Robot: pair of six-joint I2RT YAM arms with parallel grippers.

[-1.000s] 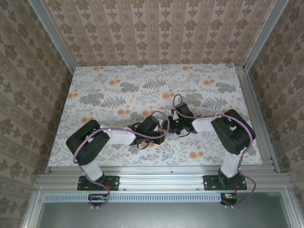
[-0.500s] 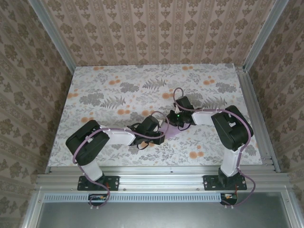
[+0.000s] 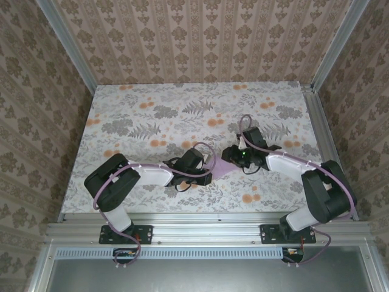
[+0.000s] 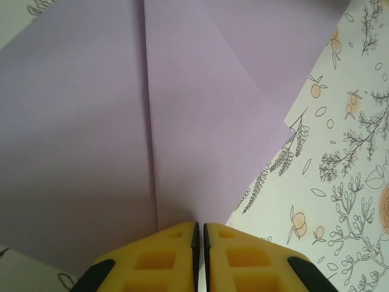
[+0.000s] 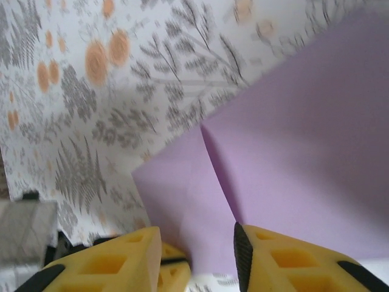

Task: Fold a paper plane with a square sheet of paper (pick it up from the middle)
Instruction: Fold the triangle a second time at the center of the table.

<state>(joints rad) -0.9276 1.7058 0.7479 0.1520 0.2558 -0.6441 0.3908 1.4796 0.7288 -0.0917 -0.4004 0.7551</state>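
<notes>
— Where's the lavender paper (image 3: 222, 167)?
— Part-folded, flat on the floral tablecloth (image 3: 152, 109), mid-table between both arms.
— Left gripper (image 4: 199, 226)?
— Fingers pinched together on its centre crease.
— Right gripper (image 5: 197, 234)?
— Fingers apart, hovering over a folded flap.

One lavender sheet (image 3: 220, 166), two arms (image 3: 149, 175).

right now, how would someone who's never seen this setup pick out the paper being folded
Look at the floral tablecloth, near its front middle, where the left arm and right arm meet. The lavender sheet lies there, partly folded, with a centre crease. It is the one plain, unpatterned patch among the printed flowers and ferns.
</notes>
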